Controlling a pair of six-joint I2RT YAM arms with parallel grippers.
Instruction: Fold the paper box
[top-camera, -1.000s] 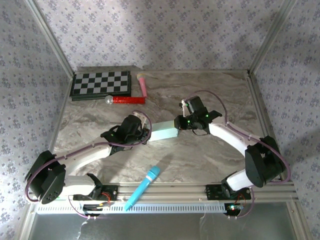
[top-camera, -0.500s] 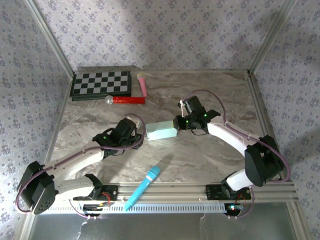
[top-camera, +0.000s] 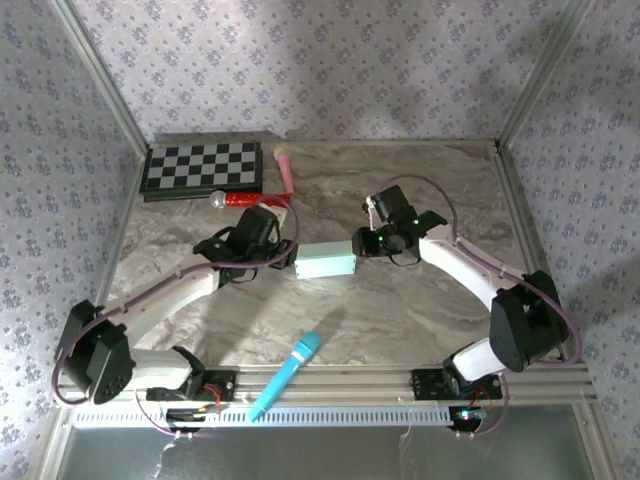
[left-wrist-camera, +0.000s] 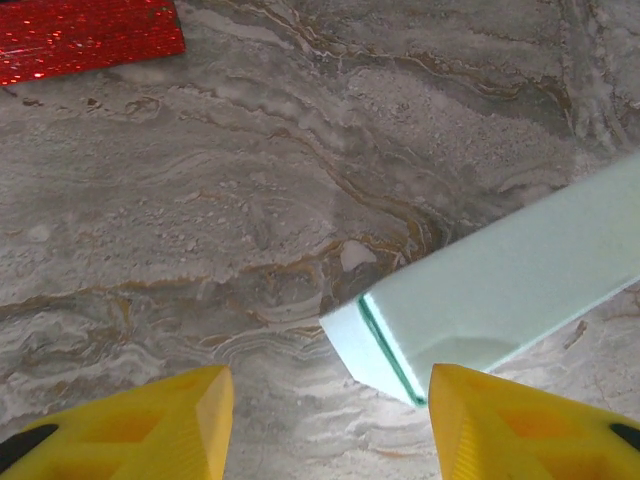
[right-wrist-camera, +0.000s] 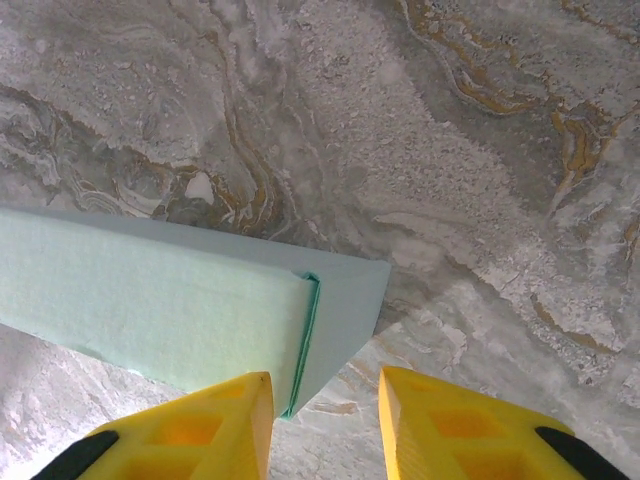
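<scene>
Marble-patterned laminate, grey veined with tan, covers the bench (top-camera: 420, 300). At its far left corner lies a flat chessboard (top-camera: 200, 165) in black and white squares. Just in front of it is a red microphone (top-camera: 258, 199), glittery along the body with a small silver head. A pink stick (top-camera: 285, 170) runs back from it toward the wall; what it is cannot be made out. The left wrist view cuts that red glitter (left-wrist-camera: 90, 35) off at the top corner.

The left claw (top-camera: 283, 250) sits just left of the paper box (top-camera: 326, 262), its tips hidden under the wrist from above. From the wrist, the left claw (left-wrist-camera: 325, 400) stands partly open with the box's end showing between its yellow plastic fingers (left-wrist-camera: 150, 420). The box (left-wrist-camera: 500, 280) lies ahead, matte mint card with a darker green seam at its end. Its far part runs out of frame.

The paper box lies flat mid-bench as a closed, slim rectangular block.

The right claw (top-camera: 362, 245) is at the box's right end. From its wrist, the right claw (right-wrist-camera: 325, 385) is parted, gripping nothing. The box (right-wrist-camera: 150, 300) has its corner just beside one yellow finger (right-wrist-camera: 190, 430); contact is unclear.

A blue microphone (top-camera: 290, 372) lies slanted across the near rail.
</scene>
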